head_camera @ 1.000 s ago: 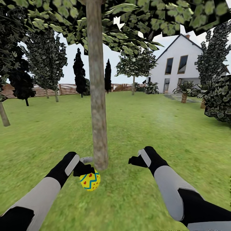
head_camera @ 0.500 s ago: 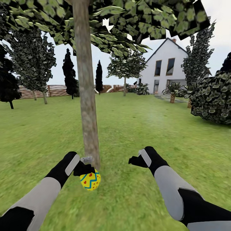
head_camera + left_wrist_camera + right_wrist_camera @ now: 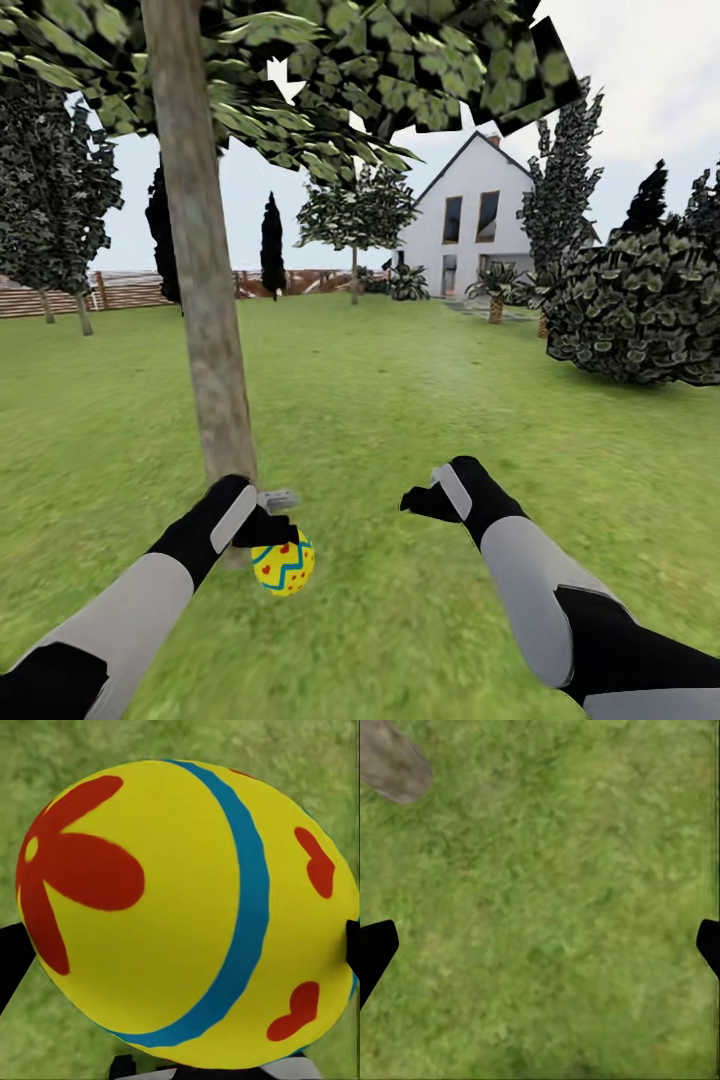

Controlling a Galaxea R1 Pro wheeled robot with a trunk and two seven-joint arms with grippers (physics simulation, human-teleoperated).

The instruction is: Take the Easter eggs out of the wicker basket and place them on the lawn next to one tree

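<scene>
Left tool [image 3: 268, 522] is clenched around a bright yellow egg with a blue zigzag band and red hearts [image 3: 283, 564], which hangs just under it above the mottled green lawn [image 3: 400, 420]. In the left wrist view the egg [image 3: 187, 915] crowds nearly everything out, so the fingertips [image 3: 11, 960] are just black slivers cut off at the edges. The thick grey-brown bare trunk [image 3: 205, 300] stands right behind the left tool, its base hidden by the arm. Right tool [image 3: 420, 500] looks spread apart and empty, I think; its wrist view has dark tips [image 3: 375, 949] at opposite edges over grass [image 3: 555, 915], plus a grey patch in a corner [image 3: 394, 761], probably the trunk's foot.
</scene>
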